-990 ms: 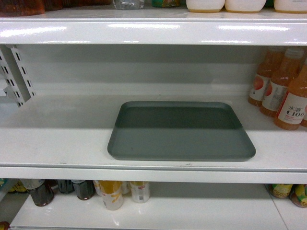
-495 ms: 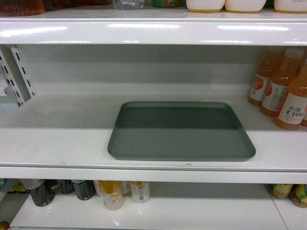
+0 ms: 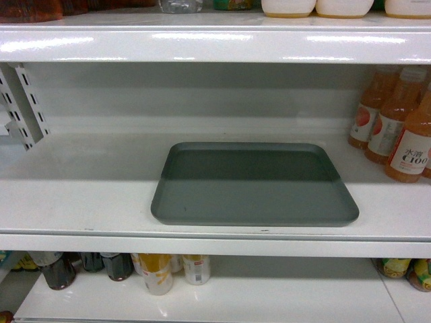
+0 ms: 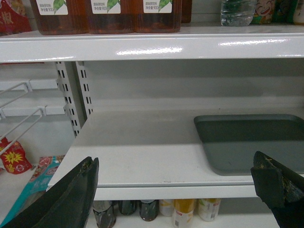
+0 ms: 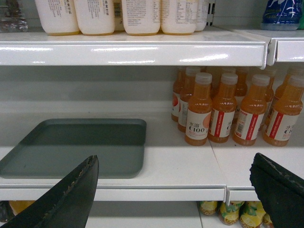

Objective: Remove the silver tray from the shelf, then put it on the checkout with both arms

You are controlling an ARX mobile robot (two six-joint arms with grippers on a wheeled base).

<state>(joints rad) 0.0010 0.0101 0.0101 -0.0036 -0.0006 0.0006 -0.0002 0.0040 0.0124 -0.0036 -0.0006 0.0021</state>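
The silver tray [image 3: 254,184] lies flat on the white shelf [image 3: 81,195], near its front lip, grey-green and bare. It shows at the right of the left wrist view [image 4: 251,140] and at the left of the right wrist view [image 5: 78,145]. My left gripper [image 4: 175,183] is open, short of the shelf's front edge and left of the tray. Open too, my right gripper [image 5: 175,183] hangs before the shelf edge, right of the tray. Neither touches anything. Both grippers are out of the head view. The checkout is out of view.
Orange juice bottles [image 3: 401,128] stand on the same shelf right of the tray, several in the right wrist view [image 5: 228,109]. A slotted upright [image 4: 71,95] bounds the left end. The upper shelf [image 3: 215,40] overhangs closely. A few bottles and cans stand on the shelf below.
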